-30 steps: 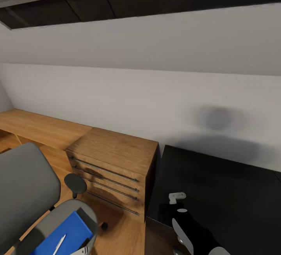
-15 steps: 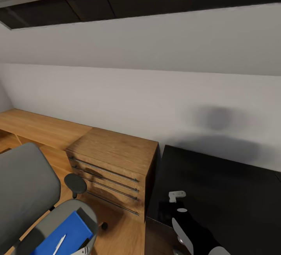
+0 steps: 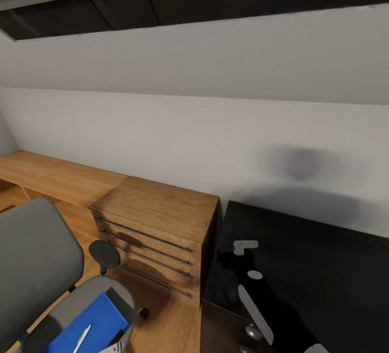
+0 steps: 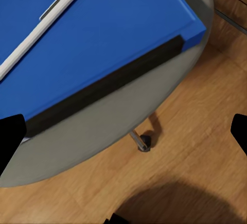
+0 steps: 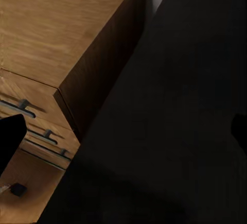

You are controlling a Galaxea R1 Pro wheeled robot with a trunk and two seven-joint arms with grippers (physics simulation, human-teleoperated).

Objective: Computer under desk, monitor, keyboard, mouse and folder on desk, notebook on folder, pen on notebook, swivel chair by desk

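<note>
left tool (image 4: 123,131): hangs over the swivel chair (image 3: 38,266), fingertips spread wide at the edges of its wrist view, holding nothing
folder (image 4: 98,38): flat on the swivel chair seat, one dark edge toward the seat rim, floor below
pen (image 4: 38,28): loose on the folder, lying diagonally; it could roll off onto the wooden floor (image 3: 167,326) if the folder is tilted or nudged in a grasp
swivel chair: left of the chest of drawers (image 3: 156,228), on casters, so a sideways push from the arm would likely shove it away
right tool (image 5: 123,131): over the near corner of the desk (image 3: 313,255), beside the chest of drawers; dark fingertips well apart, empty
right arm (image 3: 259,299): low over the desk edge; i judge a careless swing could clip the chest of drawers
not seen: monitor, keyboard, mouse, computer
wall (image 3: 216,126): behind the chest of drawers, bare
</note>
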